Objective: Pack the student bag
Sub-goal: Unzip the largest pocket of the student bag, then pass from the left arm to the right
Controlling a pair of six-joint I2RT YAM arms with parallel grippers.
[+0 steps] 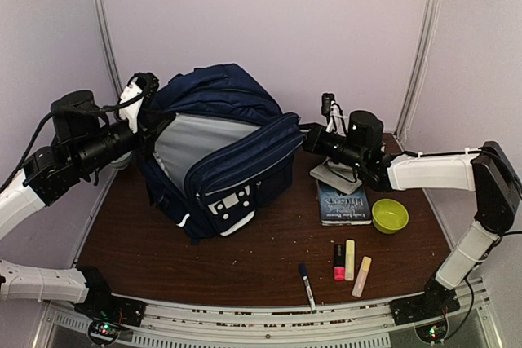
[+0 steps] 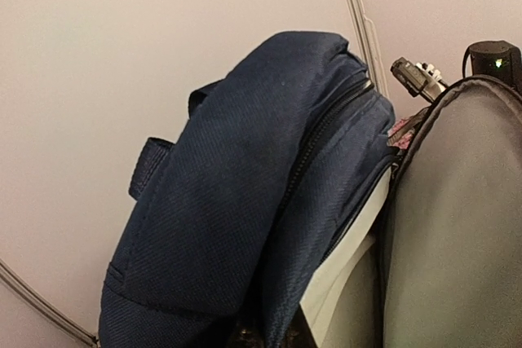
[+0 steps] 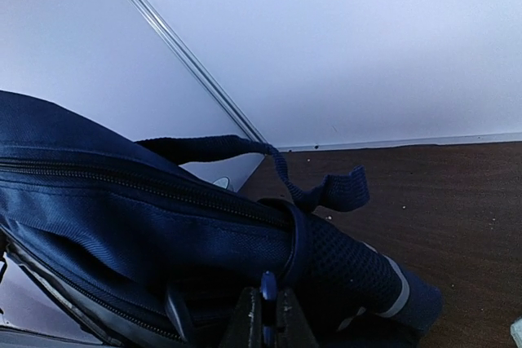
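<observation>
The student bag (image 1: 224, 99), navy with a grey lining (image 1: 196, 140), stands tilted on the brown table with its main opening spread wide. My left gripper (image 1: 145, 134) is shut on the bag's left rim. In the left wrist view navy fabric (image 2: 236, 185) fills the middle of the frame and the fingertips (image 2: 245, 338) barely show at the bottom. My right gripper (image 1: 308, 139) is shut on the bag's right side. In the right wrist view its fingers (image 3: 245, 323) pinch a blue piped edge of the bag (image 3: 122, 209). A loose strap (image 3: 326, 189) hangs beyond it.
A book (image 1: 343, 203) lies under the right arm, with a grey-white pad (image 1: 333, 174) above it. A green bowl (image 1: 390, 215) sits to its right. Near the front edge lie a pen (image 1: 307, 284), a pink highlighter (image 1: 338, 262), a yellow one (image 1: 350, 259) and a peach one (image 1: 361, 276).
</observation>
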